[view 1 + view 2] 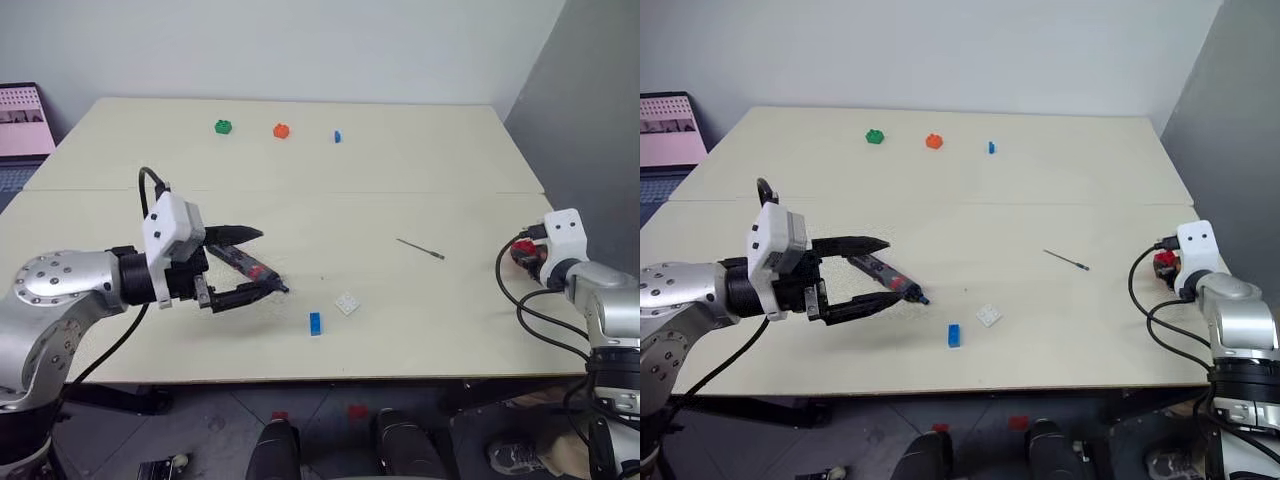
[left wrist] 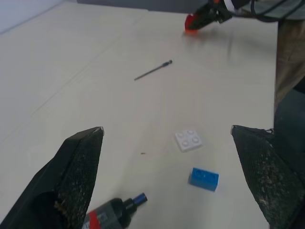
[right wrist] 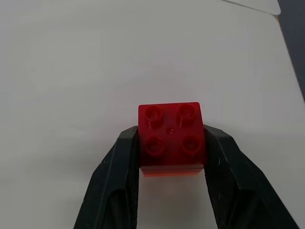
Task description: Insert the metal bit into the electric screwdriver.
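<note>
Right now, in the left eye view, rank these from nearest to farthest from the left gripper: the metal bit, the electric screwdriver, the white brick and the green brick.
1. electric screwdriver: lying on the table below the open fingers of the left gripper.
2. white brick: on the table just to its right.
3. green brick: near the table's far edge.
4. metal bit: farther right, toward the right arm.

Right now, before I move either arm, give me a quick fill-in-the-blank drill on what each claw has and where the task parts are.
1. The right claw is shut on a ____ four-stud toy brick.
2. The thin grey metal bit lies on the cream ____, held by neither claw.
3. The left claw stands ____ above the slim black electric screwdriver.
4. Nearest the small white brick lies a ____ brick.

Missing words: red; table; open; blue
</note>
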Controlling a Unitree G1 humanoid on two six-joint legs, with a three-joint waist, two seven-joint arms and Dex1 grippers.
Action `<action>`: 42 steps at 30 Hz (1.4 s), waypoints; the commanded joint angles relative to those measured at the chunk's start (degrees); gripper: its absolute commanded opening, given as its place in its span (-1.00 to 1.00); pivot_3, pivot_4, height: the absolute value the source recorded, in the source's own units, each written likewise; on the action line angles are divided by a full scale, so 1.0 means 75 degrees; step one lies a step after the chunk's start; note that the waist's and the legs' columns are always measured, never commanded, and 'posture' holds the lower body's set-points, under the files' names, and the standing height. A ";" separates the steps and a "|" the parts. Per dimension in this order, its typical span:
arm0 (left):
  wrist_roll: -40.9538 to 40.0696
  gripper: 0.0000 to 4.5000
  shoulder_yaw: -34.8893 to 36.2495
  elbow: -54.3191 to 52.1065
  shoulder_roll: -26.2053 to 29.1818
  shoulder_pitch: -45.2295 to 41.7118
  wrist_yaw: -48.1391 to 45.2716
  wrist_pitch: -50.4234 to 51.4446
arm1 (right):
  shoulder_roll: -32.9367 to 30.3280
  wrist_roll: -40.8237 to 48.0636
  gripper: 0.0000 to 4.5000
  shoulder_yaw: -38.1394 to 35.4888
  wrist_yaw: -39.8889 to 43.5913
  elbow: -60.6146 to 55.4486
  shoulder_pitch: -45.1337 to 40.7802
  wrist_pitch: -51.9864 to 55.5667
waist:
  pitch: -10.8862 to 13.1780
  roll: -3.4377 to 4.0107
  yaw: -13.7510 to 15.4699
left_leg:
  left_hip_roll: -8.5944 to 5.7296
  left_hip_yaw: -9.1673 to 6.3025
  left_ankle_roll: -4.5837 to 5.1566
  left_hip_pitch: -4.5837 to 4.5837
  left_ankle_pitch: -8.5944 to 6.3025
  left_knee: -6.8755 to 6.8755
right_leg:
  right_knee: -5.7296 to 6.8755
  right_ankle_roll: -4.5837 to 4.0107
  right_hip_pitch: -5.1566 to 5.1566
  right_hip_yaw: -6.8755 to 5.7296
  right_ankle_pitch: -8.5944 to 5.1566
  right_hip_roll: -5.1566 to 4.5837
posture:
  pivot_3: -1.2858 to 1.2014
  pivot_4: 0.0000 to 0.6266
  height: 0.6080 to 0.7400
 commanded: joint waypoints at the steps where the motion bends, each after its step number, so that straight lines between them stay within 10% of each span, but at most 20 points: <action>1: -0.0212 1.00 0.0128 -0.0173 -0.0039 -0.0156 0.0172 0.0076 | -0.0014 0.0183 -0.03 -0.0323 -0.0077 -0.0076 -0.0110 -0.0116 | 0.0000 0.0000 -0.0013 | 0.0000 0.0000 0.0000 0.0001 0.0000 0.0000 | 0.0001 0.0000 0.0000 0.0000 0.0000 0.0000 | 0.03 -0.52 1.00; 12: -0.0174 1.00 0.0040 -0.0150 -0.0035 -0.0152 0.0221 -0.0009 | -0.0189 0.0436 0.98 -0.0425 0.0110 -0.0481 0.0045 -0.0329 | 0.0000 0.0000 -0.0050 | -0.0001 -0.0003 0.0000 0.0001 0.0000 0.0001 | 0.0000 0.0001 0.0004 0.0000 0.0000 0.0001 | 0.03 -0.52 1.00; 30: 0.0110 1.00 0.0224 0.0138 0.0002 0.0162 0.0019 -0.0451 | -0.1158 0.2438 0.98 0.1385 0.4128 -0.4588 0.0844 -0.1142 | 0.0001 0.0001 -0.0046 | -0.0001 -0.0009 0.0000 0.0004 0.0000 0.0000 | -0.0002 0.0004 0.0009 -0.0002 -0.0003 0.0001 | 0.03 -0.52 1.00; 42: 0.0970 1.00 0.0521 0.0059 0.0742 0.1758 -0.0926 -0.1163 | 0.0010 0.1131 0.98 0.3880 0.3299 -0.3514 -0.0320 -0.0567 | 0.0003 -0.0003 -0.0063 | 0.0000 -0.0009 0.0000 0.0002 0.0000 0.0001 | -0.0002 0.0002 -0.0008 -0.0004 -0.0003 0.0000 | 0.03 -0.52 1.00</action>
